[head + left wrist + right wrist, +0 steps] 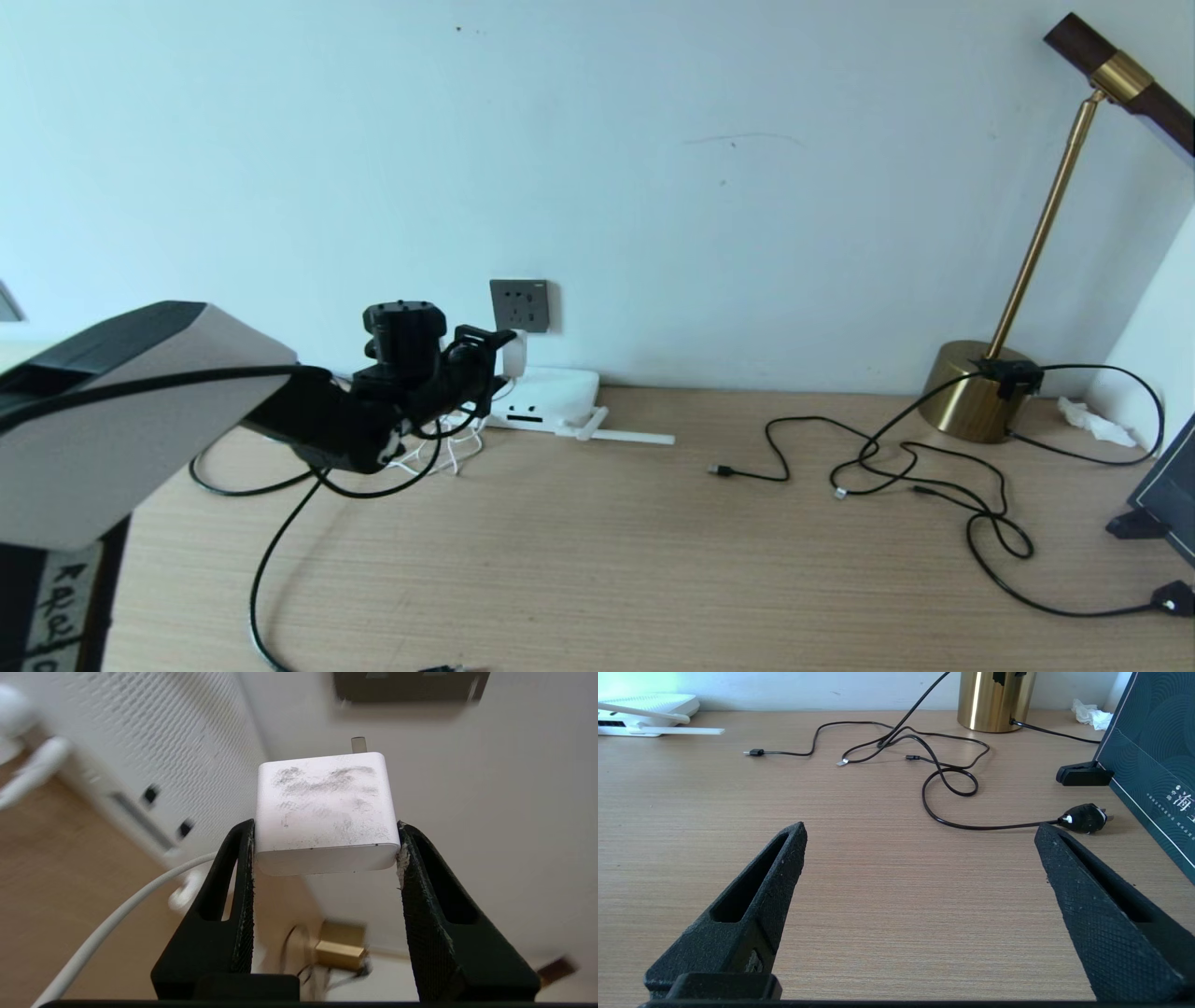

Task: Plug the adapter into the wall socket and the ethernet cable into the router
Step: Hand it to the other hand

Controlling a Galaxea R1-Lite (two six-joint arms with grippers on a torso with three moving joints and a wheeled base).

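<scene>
The adapter (325, 812) is held between the two fingers of the left end effector (325, 851), a little left of the middle of the table (597, 560), just below the wall socket (520, 305) and not yet plugged in. Its white cord (112, 924) hangs down toward the table. The router (551, 397) lies flat just under it, against the wall. The right end effector (920, 858) stands wide open over the bare table, holding nothing. At far right stands a brass lamp (971, 397) with thin black cords (934, 476).

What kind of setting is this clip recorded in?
Likely a home or office desk set against a wall: a wood-grain desk, a wall socket just above it, a white router below that, and a brass desk lamp with loose cords nearby.
</scene>
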